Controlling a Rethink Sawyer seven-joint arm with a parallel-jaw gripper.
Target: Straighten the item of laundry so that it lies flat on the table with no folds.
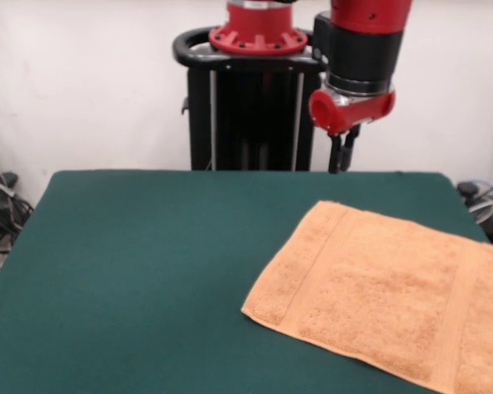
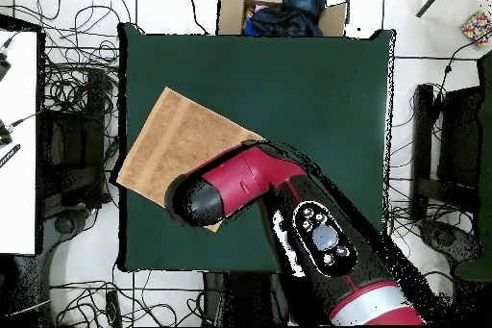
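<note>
The light orange towel [image 1: 386,304] lies spread flat on the right part of the dark green table [image 1: 148,271], and its right and near edges run out of the front view. In the overhead view the towel [image 2: 178,146] lies askew at the table's [image 2: 327,93] left side, one corner at the table's left edge. My arm [image 2: 240,185] hides part of it beside the corner nearest my base. My gripper [image 1: 343,154] hangs raised above the towel, with its fingers close together and nothing between them.
The black pedestal [image 1: 251,107] stands behind the table's far edge. A cardboard box [image 2: 279,7] with dark cloth stands beyond the table's opposite end. Cables [image 2: 67,84] lie on the floor around the table. A white surface [image 2: 19,141] stands beside the table.
</note>
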